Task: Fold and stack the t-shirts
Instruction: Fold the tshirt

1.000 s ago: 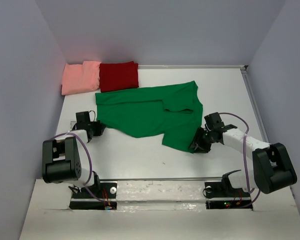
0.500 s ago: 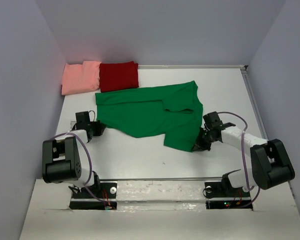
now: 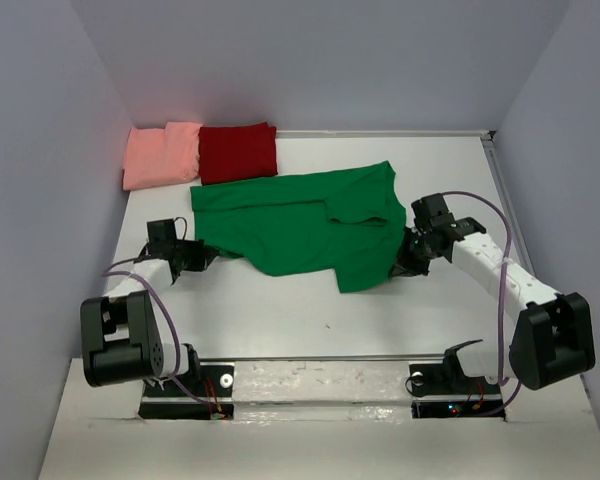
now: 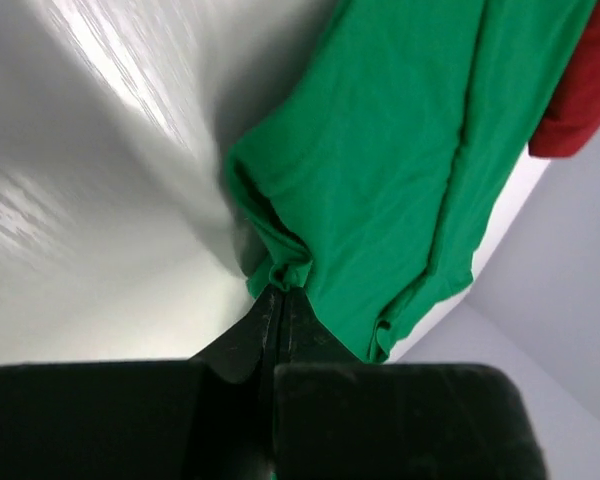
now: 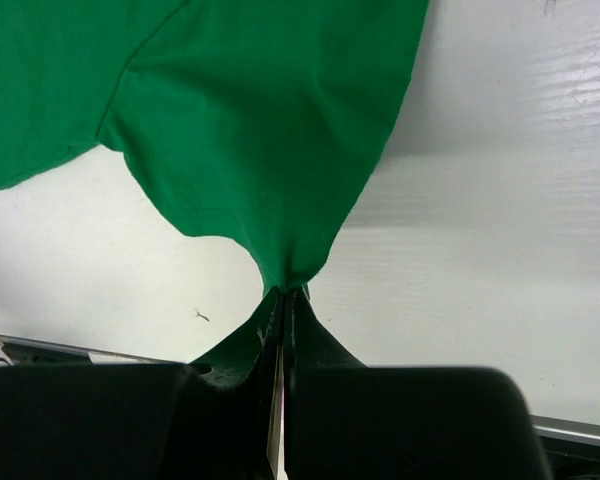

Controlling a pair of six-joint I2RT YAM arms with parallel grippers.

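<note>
Green t-shirt (image 3: 300,225) lies spread mid-surface (image 3: 450,180). Left pincer (image 3: 195,255) is clamped on its left edge, right pincer (image 3: 404,262) on its near sleeve. Step in hand is probably the first fold. Next move calls for both lifting evenly and carrying the cloth across. Salmon-pink t-shirt (image 3: 162,153) and dark red t-shirt (image 3: 238,152) lie folded far-left.

White glossy bench (image 3: 280,320), hemmed by pale lavender walls (image 3: 320,60) at nine, twelve and three o'clock; evenly lit.

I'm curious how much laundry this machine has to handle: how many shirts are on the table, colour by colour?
Green t-shirt: 1
Salmon-pink t-shirt: 1
Dark red t-shirt: 1
Total: 3
</note>
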